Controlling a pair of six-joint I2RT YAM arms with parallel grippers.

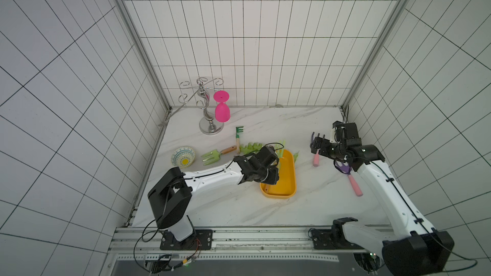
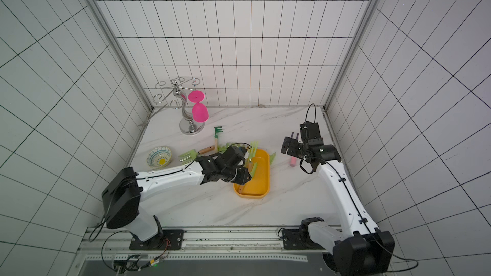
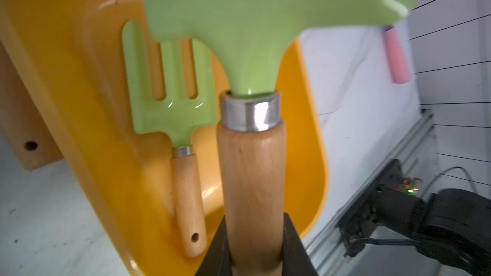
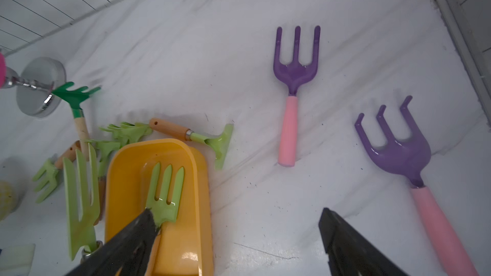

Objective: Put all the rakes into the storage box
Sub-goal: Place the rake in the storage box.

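Observation:
My left gripper point(image 3: 255, 224) is shut on the wooden handle of a light green rake point(image 3: 252, 155). It holds the rake over the yellow-orange storage box point(image 1: 285, 181), tines pointing to the far end point(image 2: 253, 146). A second light green rake point(image 4: 164, 195) lies flat inside the storage box point(image 4: 183, 234). In both top views the left gripper point(image 1: 275, 173) hangs above the box's near half. My right gripper point(image 4: 236, 212) stands open with nothing between its fingers. It hovers right of the box, above a purple rake with a pink handle point(image 1: 316, 159).
A second purple rake point(image 4: 398, 150) lies by the right arm. Several green rakes point(image 1: 212, 155) lie behind and left of the box, one dark green point(image 1: 239, 134). A patterned bowl point(image 1: 183, 156) sits at the left. A chrome rack point(image 1: 210, 126) with a hanging pink glass point(image 1: 221, 111) stands at the back.

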